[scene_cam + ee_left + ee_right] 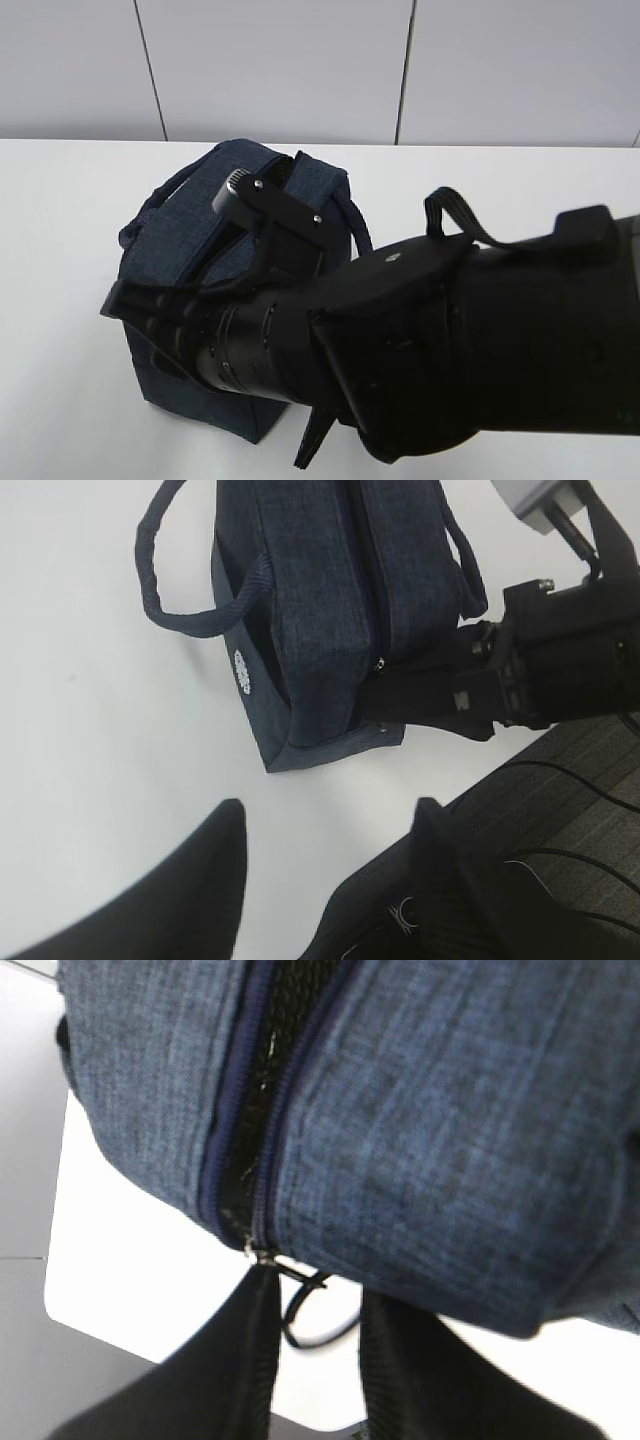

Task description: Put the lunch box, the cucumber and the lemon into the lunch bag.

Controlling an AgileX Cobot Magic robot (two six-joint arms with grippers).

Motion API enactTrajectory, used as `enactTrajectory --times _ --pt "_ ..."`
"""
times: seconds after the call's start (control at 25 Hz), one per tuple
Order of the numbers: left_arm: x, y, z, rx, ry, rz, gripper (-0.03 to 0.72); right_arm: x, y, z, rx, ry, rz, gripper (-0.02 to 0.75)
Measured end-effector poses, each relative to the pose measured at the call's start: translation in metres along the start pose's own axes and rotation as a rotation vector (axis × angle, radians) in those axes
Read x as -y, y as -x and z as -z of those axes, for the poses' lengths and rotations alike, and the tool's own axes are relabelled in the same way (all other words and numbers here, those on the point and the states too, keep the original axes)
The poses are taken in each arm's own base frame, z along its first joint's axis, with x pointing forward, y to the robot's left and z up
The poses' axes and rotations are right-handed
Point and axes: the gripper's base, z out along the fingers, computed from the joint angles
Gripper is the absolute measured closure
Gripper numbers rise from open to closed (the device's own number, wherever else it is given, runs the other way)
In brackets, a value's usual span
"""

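Only one large thing stands on the white table (60,250) — the dark navy boxy fabric lunch bag (190,230), upright well in front of the table's far edge with its zipped top facing up so it can be opened for loading. Its two loop handles (165,575) fall to either side, which leaves the zipper track (255,1100) clear along the middle.

Next in size, the right gripper (315,1355) reaches across the bag's end, its two dark fingers (245,1370) standing either side of the thin dark cord pull (305,1310). They look drawn in around the cord, but whether they actually pinch it I cannot tell. That position suits pulling the slider along the track, which I judge to be the step in hand.

Meanwhile the left gripper (325,880) hangs over bare table beside the bag — prongs apart, holding nothing.

Count: one bag, two handles, one zipper pull. No lunch box, cucumber or lemon shows in any view.
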Motion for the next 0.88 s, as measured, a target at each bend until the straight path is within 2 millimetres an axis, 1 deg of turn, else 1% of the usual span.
enactTrajectory --times 0.08,0.2,0.56,0.68,0.72,0.88 --pt "0.0000 0.0000 0.0000 0.000 0.000 0.000 0.326 -0.0001 -0.0002 0.0000 -0.002 0.001 0.000 0.573" --pt "0.0004 0.0001 0.0000 0.001 -0.004 0.003 0.326 -0.0003 -0.0003 0.0000 -0.003 0.003 0.000 0.609" --pt "0.0009 0.0003 0.0000 0.003 -0.010 0.007 0.326 -0.0017 -0.0020 0.0000 -0.022 0.019 0.000 0.625" --pt "0.0009 0.0003 0.0000 0.003 -0.010 0.007 0.326 -0.0021 -0.0024 0.0001 -0.026 0.023 0.002 0.713" --pt "0.0009 0.0003 0.0000 0.003 -0.010 0.007 0.326 -0.0021 -0.0024 0.0001 -0.026 0.023 0.004 0.729" --pt "0.0011 0.0003 0.0000 0.003 -0.012 0.008 0.328 -0.0024 -0.0028 0.0001 -0.031 0.027 0.009 0.738"
